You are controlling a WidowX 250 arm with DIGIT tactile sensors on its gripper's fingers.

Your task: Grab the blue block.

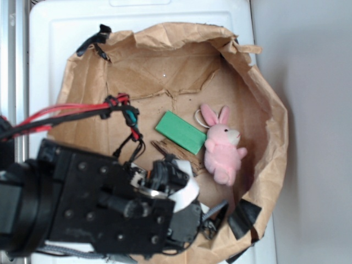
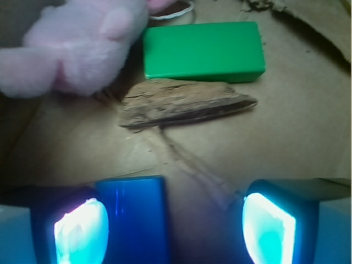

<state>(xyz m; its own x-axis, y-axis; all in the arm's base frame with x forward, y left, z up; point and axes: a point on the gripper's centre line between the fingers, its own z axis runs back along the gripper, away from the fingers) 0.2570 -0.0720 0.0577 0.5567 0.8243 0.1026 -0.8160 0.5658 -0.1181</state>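
Blue block lies flat on the paper bag's floor, between the gripper pads but hugging one, jaws spread wide, probably lining up a pinch.

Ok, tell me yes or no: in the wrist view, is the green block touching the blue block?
No. The green block lies at the top, and the wood piece plus bare paper separate it from the blue block at the bottom.

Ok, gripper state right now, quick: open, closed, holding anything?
Gripper: open, holding nothing. The blue block sits between the fingers, next to the left-side pad in the wrist view; not clamped.
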